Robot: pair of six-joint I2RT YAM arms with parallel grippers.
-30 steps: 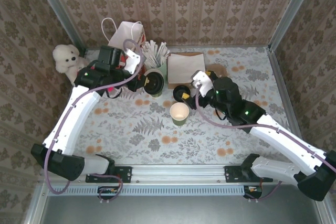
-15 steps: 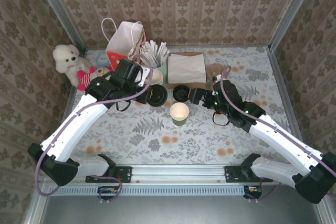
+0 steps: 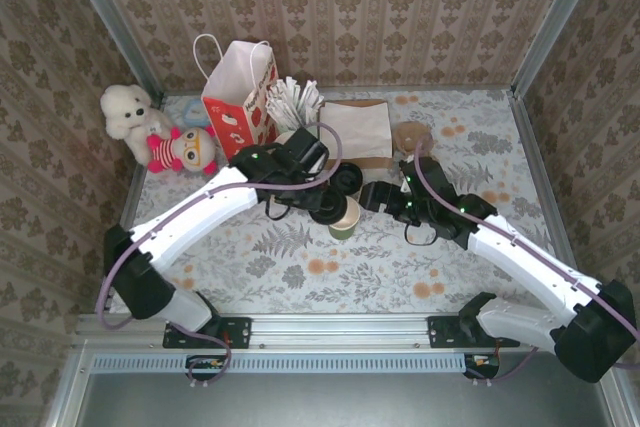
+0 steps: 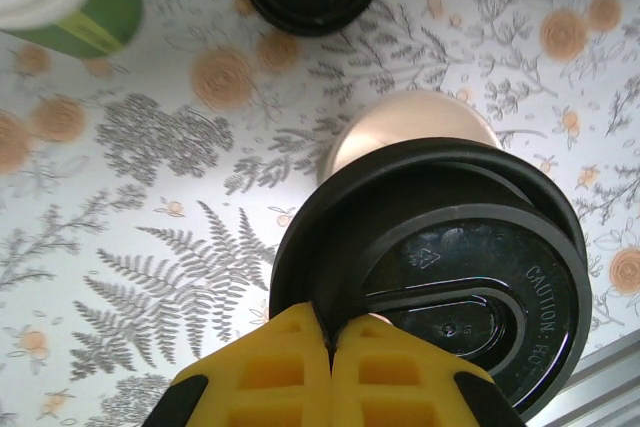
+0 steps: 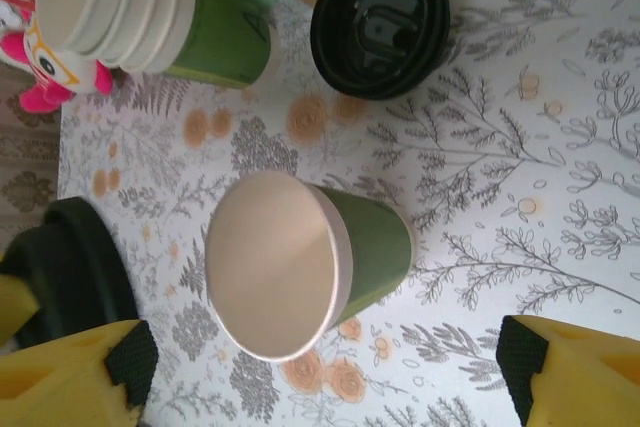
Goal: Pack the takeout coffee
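Observation:
The takeout coffee is a small green paper cup (image 5: 375, 247) standing open at mid-table, its cream lining showing and no top on it. My left gripper (image 4: 330, 332) is shut on the rim of a black lid (image 4: 470, 277), which hangs just above the cup (image 4: 415, 122) and covers part of its mouth. From above, the lid (image 3: 327, 209) overlaps the cup (image 3: 348, 219) on its left. My right gripper (image 5: 320, 372) is open, its yellow fingers (image 5: 575, 372) spread wide on the near side of the cup. It sits just right of the cup (image 3: 377, 197).
A black lid (image 5: 380, 22) lies behind the cup, and a stack of cream-lined green cups (image 5: 150, 12) lies to the back left. A red-and-white paper bag (image 3: 240, 97), stir sticks (image 3: 292, 99), a brown bag (image 3: 355, 127) and two toys (image 3: 125, 112) line the back.
My left arm has swung right and toward the near side, carrying the black lid from near the stacked cups to over the open cup. My right gripper has edged closer to the cup.

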